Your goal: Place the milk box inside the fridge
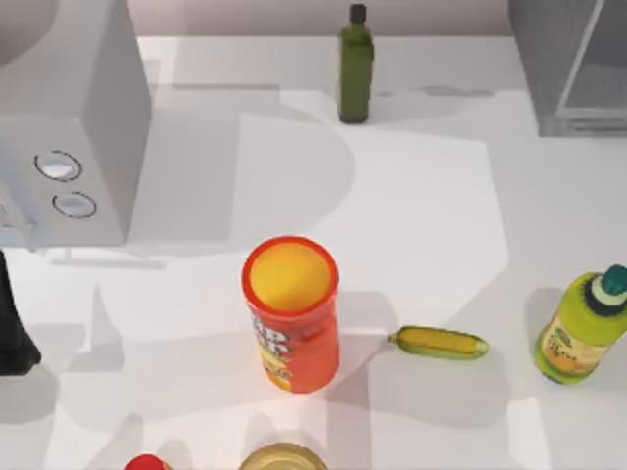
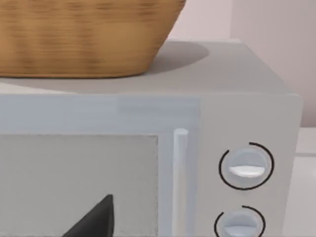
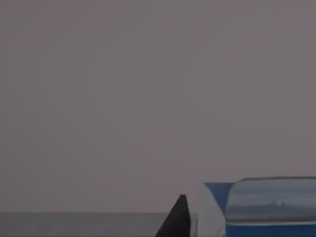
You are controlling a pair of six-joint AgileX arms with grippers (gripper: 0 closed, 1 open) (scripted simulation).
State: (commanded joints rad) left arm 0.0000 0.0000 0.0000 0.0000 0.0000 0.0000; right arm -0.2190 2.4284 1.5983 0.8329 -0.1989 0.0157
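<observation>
White table (image 1: 421, 215), fridge (image 1: 573, 64) at its far right corner; milk box (image 3: 256, 210) touches my right finger (image 3: 177, 219), grip unclear.

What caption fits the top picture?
Orange can mid-table, green bottle behind, white appliance left, grey fridge right.
</observation>
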